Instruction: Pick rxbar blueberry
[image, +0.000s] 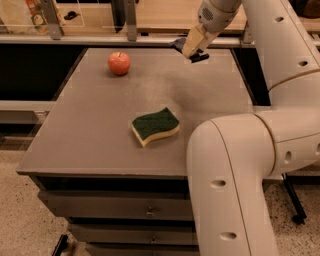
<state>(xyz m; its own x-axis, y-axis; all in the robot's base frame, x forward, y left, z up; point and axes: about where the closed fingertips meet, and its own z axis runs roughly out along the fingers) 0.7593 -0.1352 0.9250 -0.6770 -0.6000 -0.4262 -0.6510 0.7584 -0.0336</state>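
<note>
The white robot arm rises at the right of the grey table, which carries a green-and-yellow sponge near centre and a red apple at far left. The gripper is at the far right edge, clamped on the dark rxbar blueberry.

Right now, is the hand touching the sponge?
Apart. The camera view shows the hand at the far edge of the table, bare top between it and the sponge.

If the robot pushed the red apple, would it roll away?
Probably: the apple is round on a flat table, so a nudge likely rolls it. It looks smooth, maybe slippery to pinch. The gripper is above the table's far edge.
</note>
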